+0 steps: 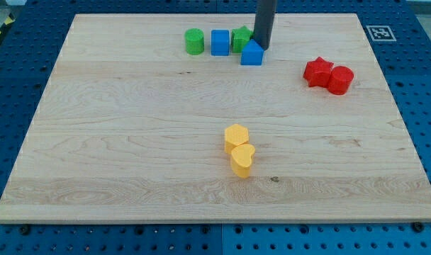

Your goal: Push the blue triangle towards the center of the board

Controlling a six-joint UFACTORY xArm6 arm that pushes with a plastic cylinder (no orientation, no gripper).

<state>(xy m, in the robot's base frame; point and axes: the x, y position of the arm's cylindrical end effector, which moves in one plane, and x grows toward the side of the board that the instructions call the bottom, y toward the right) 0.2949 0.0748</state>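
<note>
The blue triangle [252, 54] is found near the frame's top centre, touched from the upper right by my tip [262, 47]; no claw is carried, only a rod. A green block [241, 38], blue cube [220, 42] and green cylinder [194, 41] are lined up leftward. Two red blocks [328, 74] are seen at right, two yellow blocks [239, 149] near the board's [116, 156] centre.

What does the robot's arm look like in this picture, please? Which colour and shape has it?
Only a straight dark rod shows, dark grey to black, plain and smooth, entering from the view's top. No cables, markings or fingers are visible. My tip ends bluntly beside the blue triangle.
</note>
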